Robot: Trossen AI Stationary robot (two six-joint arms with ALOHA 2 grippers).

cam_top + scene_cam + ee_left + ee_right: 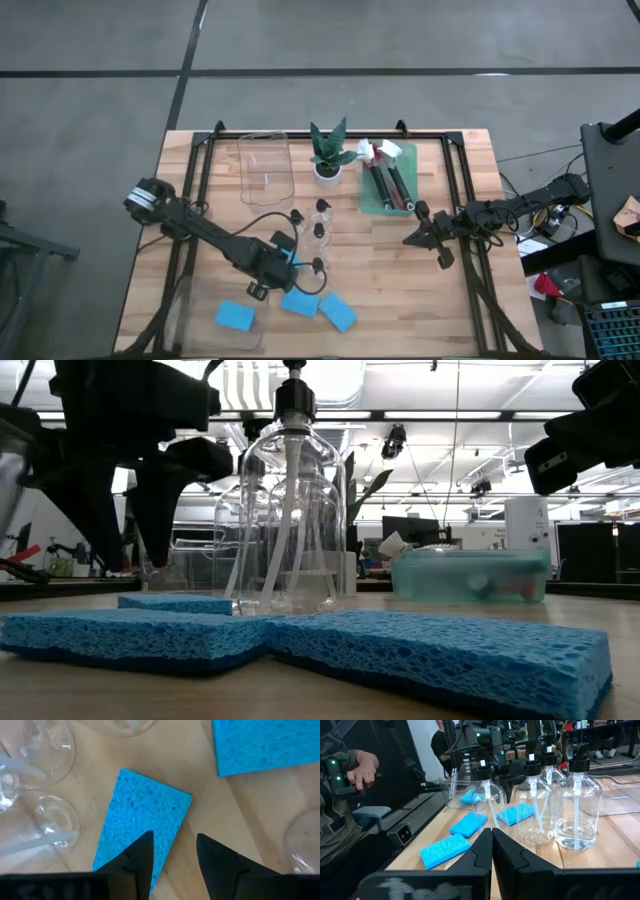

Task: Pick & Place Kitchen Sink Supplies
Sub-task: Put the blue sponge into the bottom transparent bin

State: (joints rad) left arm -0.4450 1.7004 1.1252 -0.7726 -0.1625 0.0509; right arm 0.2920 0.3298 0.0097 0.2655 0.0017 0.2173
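Several bright blue sponges lie flat on the near part of the wooden table. One sponge (142, 820) lies under my left gripper (172, 850), which is open and points down. One finger stands over this sponge and the other over bare wood beside it. In the low view the left gripper (130, 550) hangs a little above a sponge (175, 603). Several clear bottles (318, 230) with black pump caps stand upright mid-table. Brushes (388, 178) lie in a green tray. My right gripper (428, 238) is shut and hovers at the table's right, touching nothing.
A clear plastic tray (265, 165) lies at the far left of centre, and a potted plant (328, 155) stands beside the green tray (372, 205). Three more sponges (300, 302) lie near the front edge. A person's hand (362, 770) shows beyond the table's edge.
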